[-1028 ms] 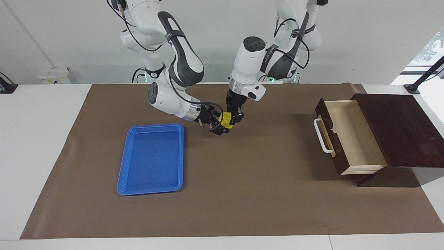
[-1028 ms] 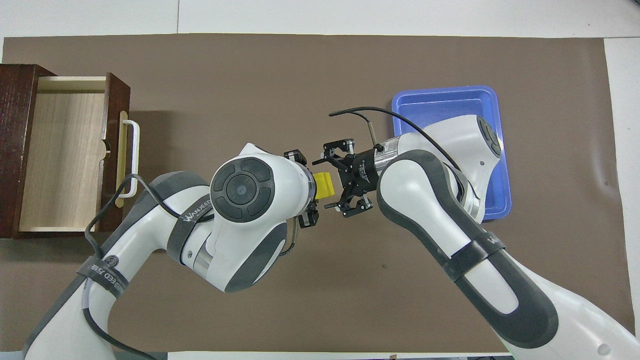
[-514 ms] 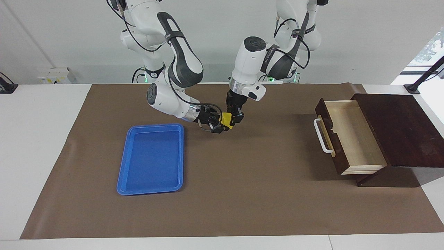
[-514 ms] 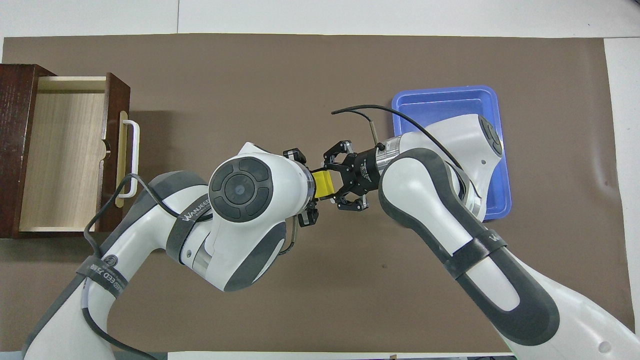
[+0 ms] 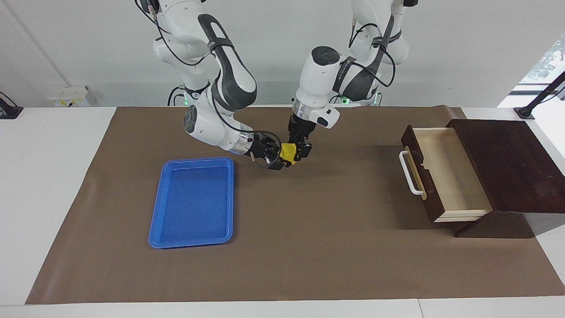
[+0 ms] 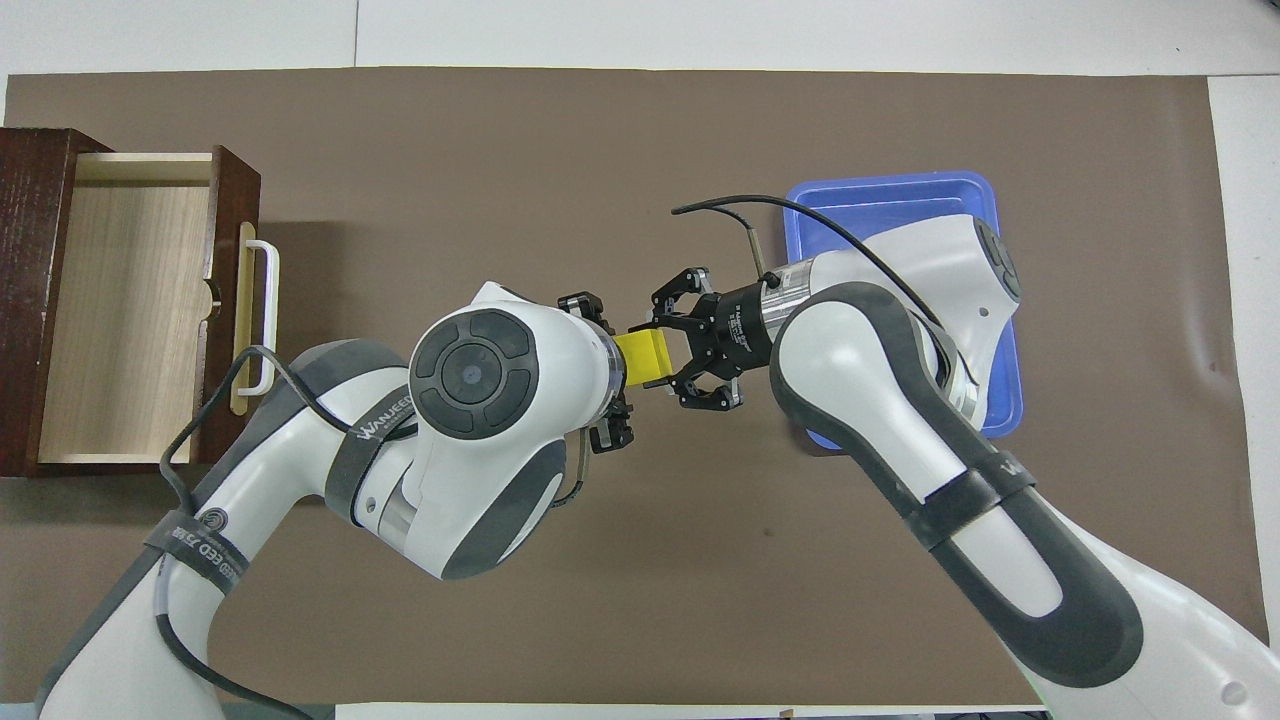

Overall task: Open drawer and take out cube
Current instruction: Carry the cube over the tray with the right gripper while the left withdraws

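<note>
The yellow cube (image 5: 288, 153) hangs in the air over the brown mat, between the two grippers; it also shows in the overhead view (image 6: 645, 358). My left gripper (image 5: 300, 153) points down and is opening to let go of the cube; in the overhead view its wrist (image 6: 470, 372) hides the fingers. My right gripper (image 5: 279, 159) reaches in sideways from the tray's end, and its fingers (image 6: 660, 328) press the cube's sides. The drawer (image 5: 446, 172) stands pulled out with its pale inside bare, at the left arm's end of the table (image 6: 130, 310).
A blue plastic tray (image 5: 194, 201) lies empty on the mat toward the right arm's end; the right arm covers part of it in the overhead view (image 6: 890, 190). The dark wooden box (image 5: 507, 163) holds the drawer.
The right gripper's fingers were spread open beside the cube a second ago; they have closed in onto it. Both hands and the cube have shifted slightly.
</note>
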